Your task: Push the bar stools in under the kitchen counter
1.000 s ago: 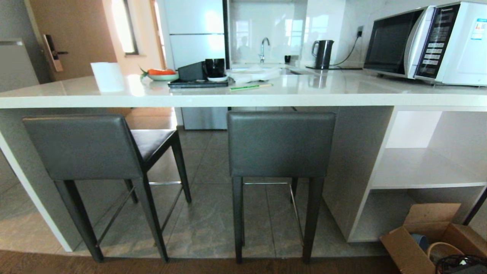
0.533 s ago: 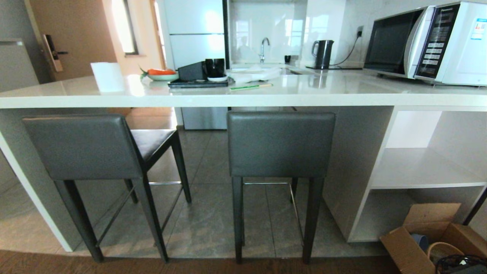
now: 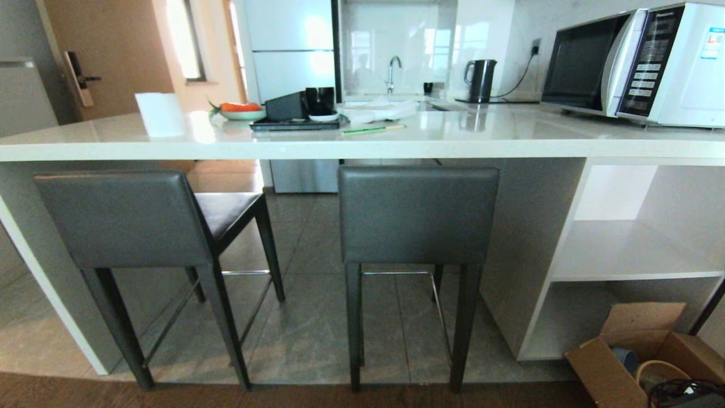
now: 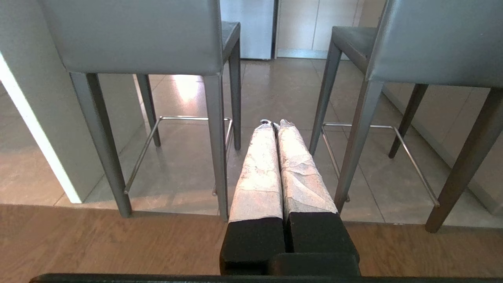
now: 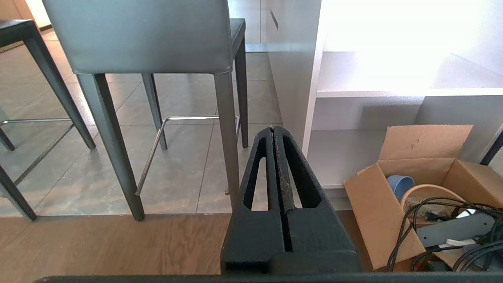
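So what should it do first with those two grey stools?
Probably raise the shut left tool toward the left dark grey leather-backed bar stool. That stool stands angled with its seat showing beside the glossy white stone counter, and neither tool touches a stool.

The head camera is facing the worktop (image 3: 362, 148) edge-on from nearby, taking in both bar stools (image 3: 418, 215). The left wrist camera is looking low between the stools (image 4: 137, 37) over its tool (image 4: 276, 124). The right wrist camera is sharing the right-hand stool (image 5: 145, 37) and the cardboard box (image 5: 416, 173).
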### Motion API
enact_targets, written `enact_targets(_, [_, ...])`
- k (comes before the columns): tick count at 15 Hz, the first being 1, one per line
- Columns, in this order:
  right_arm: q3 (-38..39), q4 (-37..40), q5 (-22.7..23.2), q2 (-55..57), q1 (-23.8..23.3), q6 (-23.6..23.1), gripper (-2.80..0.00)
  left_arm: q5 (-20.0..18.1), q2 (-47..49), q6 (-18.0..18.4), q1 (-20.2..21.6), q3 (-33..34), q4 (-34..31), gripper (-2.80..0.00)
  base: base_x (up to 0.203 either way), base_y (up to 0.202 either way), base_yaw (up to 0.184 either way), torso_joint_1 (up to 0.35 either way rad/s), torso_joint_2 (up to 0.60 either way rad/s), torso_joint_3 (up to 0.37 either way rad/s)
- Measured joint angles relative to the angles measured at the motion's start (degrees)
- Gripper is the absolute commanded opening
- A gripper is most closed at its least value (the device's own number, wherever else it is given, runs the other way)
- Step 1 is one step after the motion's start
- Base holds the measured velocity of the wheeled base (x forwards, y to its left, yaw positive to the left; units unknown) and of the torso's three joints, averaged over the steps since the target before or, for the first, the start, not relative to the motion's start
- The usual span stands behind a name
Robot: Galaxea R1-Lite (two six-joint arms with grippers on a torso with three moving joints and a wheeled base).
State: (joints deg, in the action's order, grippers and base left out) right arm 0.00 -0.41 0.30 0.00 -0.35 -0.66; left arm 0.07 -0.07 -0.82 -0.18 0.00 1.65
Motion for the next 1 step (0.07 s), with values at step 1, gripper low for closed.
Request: enact_targets(1, [0.0,0.0,0.0,0.0,0.0,0.1,-2.80,0.0,0.0,0.0,0.0,0.0,0.0,-2.80,0.000,0.000,0.000,0.000,0.00,0.000])
